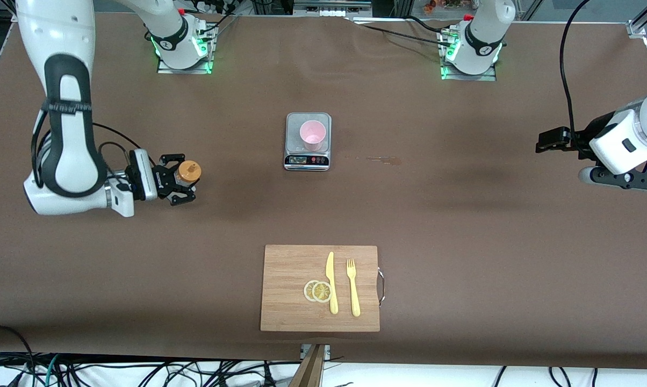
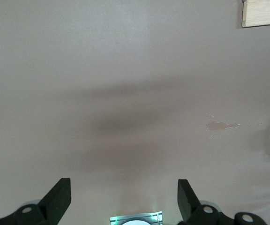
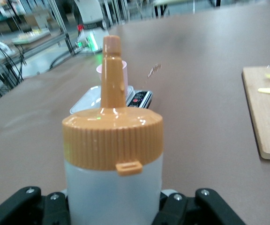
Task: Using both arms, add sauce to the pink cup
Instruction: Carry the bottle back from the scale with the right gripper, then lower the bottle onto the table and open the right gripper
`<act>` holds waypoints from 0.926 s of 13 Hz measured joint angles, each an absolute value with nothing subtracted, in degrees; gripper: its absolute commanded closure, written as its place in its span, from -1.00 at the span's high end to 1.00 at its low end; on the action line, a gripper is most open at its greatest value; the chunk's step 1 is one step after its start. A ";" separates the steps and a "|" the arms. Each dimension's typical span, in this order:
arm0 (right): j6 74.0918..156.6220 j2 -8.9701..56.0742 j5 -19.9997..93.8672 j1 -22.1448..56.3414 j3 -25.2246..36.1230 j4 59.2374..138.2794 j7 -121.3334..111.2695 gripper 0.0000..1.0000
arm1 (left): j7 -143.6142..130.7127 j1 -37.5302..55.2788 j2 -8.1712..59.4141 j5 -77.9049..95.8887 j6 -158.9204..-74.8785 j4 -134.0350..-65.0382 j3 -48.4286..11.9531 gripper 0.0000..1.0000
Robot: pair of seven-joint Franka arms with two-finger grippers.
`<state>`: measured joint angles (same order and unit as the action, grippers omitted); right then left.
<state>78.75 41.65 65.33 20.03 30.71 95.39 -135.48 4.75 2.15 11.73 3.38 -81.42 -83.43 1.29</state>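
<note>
The sauce bottle (image 1: 188,172), whitish with an orange cap and nozzle, stands upright between the fingers of my right gripper (image 1: 186,179) toward the right arm's end of the table. It fills the right wrist view (image 3: 112,154), with the gripper (image 3: 112,208) shut on its body. The pink cup (image 1: 313,134) stands upright on a grey kitchen scale (image 1: 308,159) at mid table; its rim shows past the nozzle in the right wrist view (image 3: 124,77). My left gripper (image 1: 545,141) is open and empty above the left arm's end of the table, also in its wrist view (image 2: 123,183).
A wooden cutting board (image 1: 288,290) lies nearer to the front camera than the scale, with a yellow knife (image 1: 331,282), a fork (image 1: 352,287) and lemon slices (image 1: 317,291) on it. A small stain (image 1: 383,159) marks the table beside the scale.
</note>
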 measured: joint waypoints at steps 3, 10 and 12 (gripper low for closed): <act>67.52 52.73 71.30 12.65 30.76 83.69 -139.05 -0.60 | 4.75 2.15 11.76 3.38 -81.43 -83.34 1.30 1.00; 55.87 63.72 78.36 6.10 30.66 70.49 -143.10 -0.43 | 4.75 2.14 11.76 3.38 -81.42 -83.31 1.32 1.00; 54.27 64.86 78.37 5.49 30.66 70.46 -143.92 -0.22 | 4.75 2.14 11.76 3.38 -81.42 -83.31 1.31 1.00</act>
